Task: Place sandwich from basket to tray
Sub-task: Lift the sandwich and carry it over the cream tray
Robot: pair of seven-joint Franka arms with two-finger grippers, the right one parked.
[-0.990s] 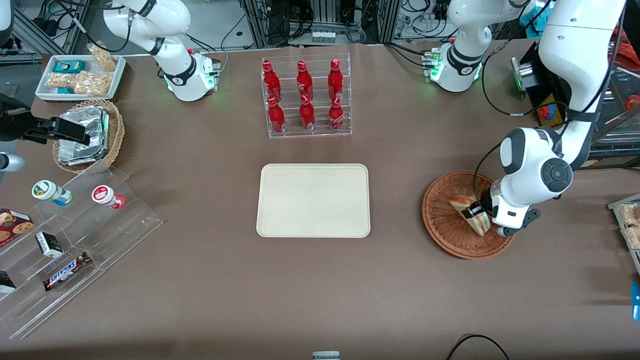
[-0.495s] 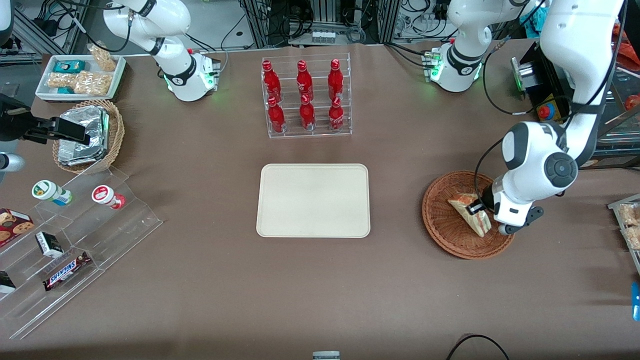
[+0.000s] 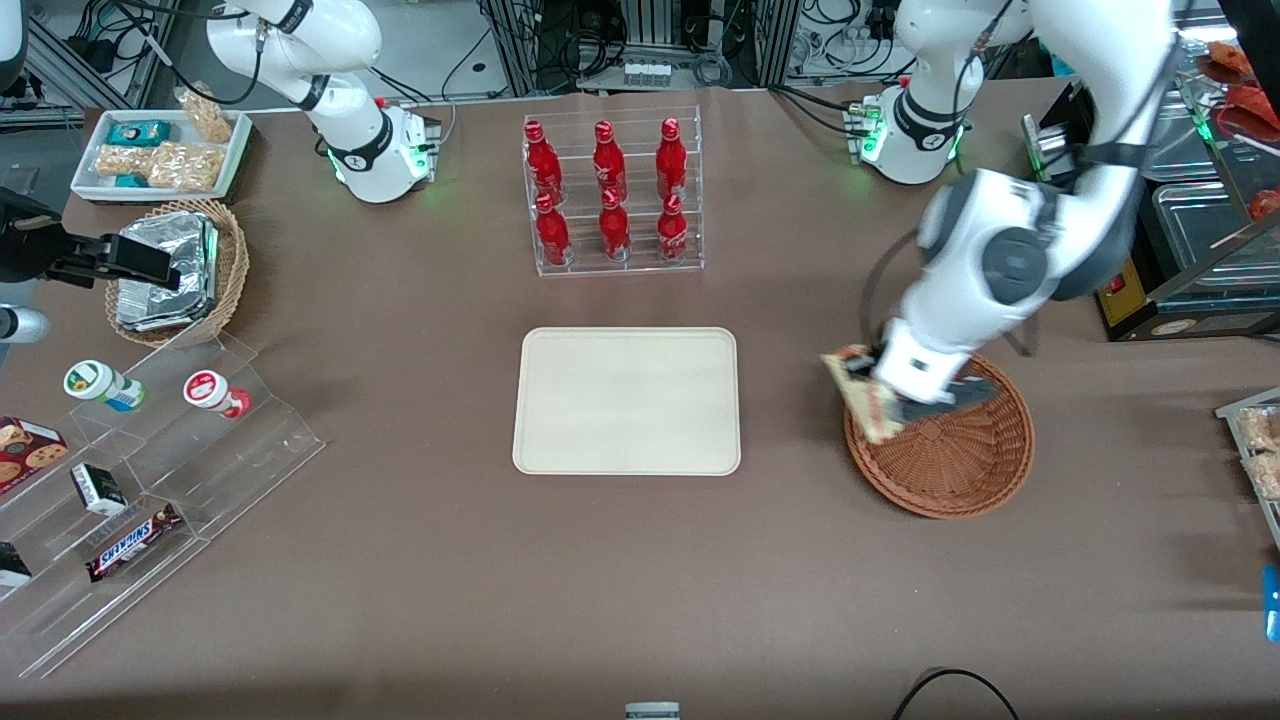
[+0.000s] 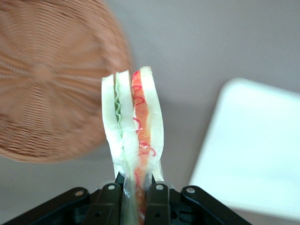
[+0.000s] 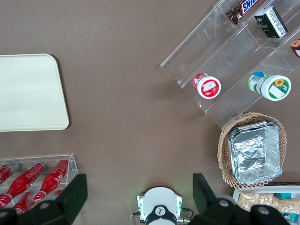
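My left gripper (image 3: pixel 868 392) is shut on the sandwich (image 3: pixel 862 398), a wrapped wedge of pale bread with red and green filling, and holds it in the air over the rim of the reddish-brown wicker basket (image 3: pixel 950 465) on the side toward the tray. In the left wrist view the sandwich (image 4: pixel 132 126) stands out from between the black fingers (image 4: pixel 108 204) of the gripper (image 4: pixel 133 199), with the basket (image 4: pixel 47 79) and the tray (image 4: pixel 253 150) below it. The cream-beige tray (image 3: pixel 627 400) lies in the middle of the table with nothing on it; it also shows in the right wrist view (image 5: pixel 28 91).
A clear rack of red bottles (image 3: pixel 612 195) stands farther from the front camera than the tray. A tan wicker basket with foil packets (image 3: pixel 175 270), a white snack tray (image 3: pixel 160 152) and a clear stepped display (image 3: pixel 150 480) lie toward the parked arm's end.
The left gripper has lifted the sandwich out of the basket and carried it toward the tray, to above the basket's rim. The arm has swung over the basket.
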